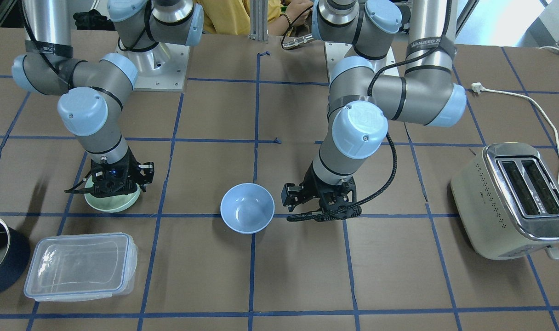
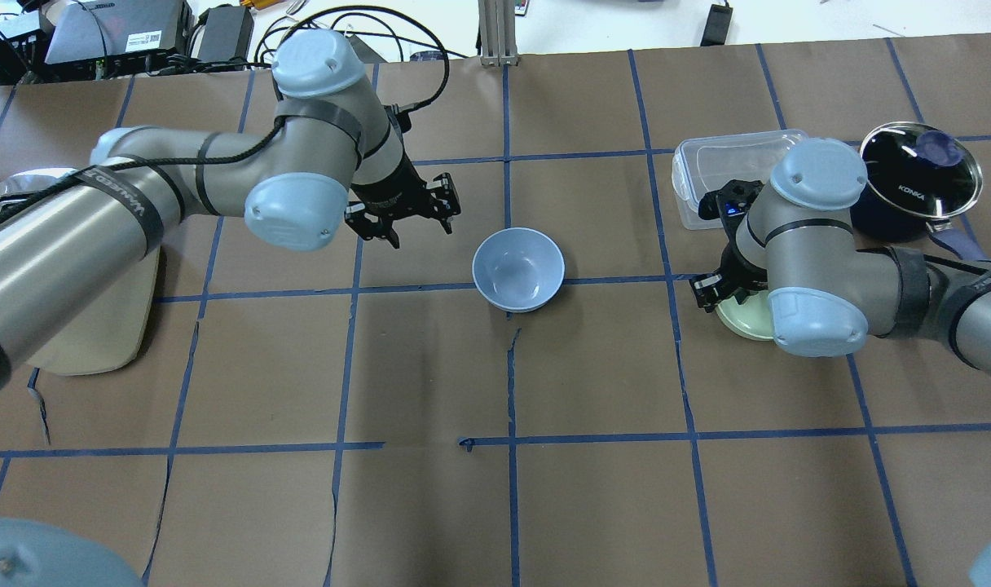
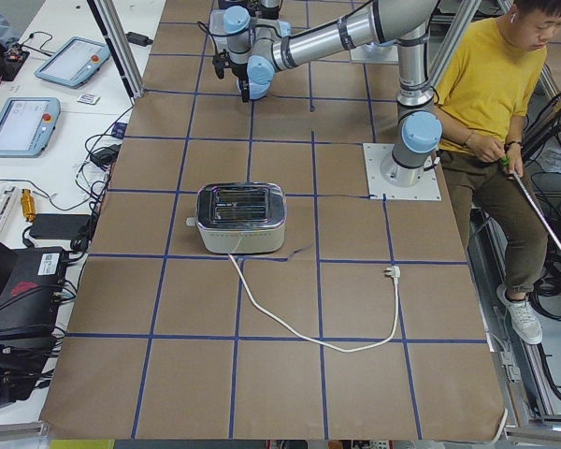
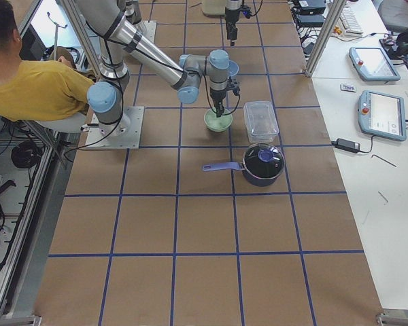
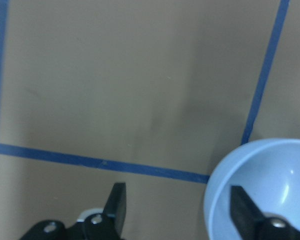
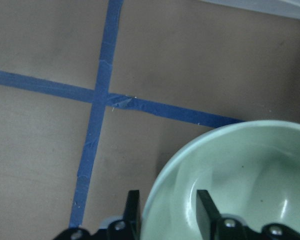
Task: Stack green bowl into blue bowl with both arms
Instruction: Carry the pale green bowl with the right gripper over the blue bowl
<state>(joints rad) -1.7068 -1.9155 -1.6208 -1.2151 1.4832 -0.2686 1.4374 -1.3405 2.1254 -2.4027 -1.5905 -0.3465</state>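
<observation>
Two smooth, round plastic bowls sit on the brown paper surface (image 2: 430, 367). The left fingers (image 5: 117, 202), spread wide and empty, hover just beside the blue bowl (image 2: 518, 269) at mid-surface. Toward the right edge, the right fingers (image 6: 204, 207), half spread, straddle the rim of the glossy green bowl (image 6: 260, 170), one inside and one outside.

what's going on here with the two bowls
The right gripper is down on the green bowl, one finger inside its rim and one outside; whether it is clamped is unclear. The left gripper hangs open beside the blue bowl, which sits empty. The bowls are not yet stacked.
</observation>
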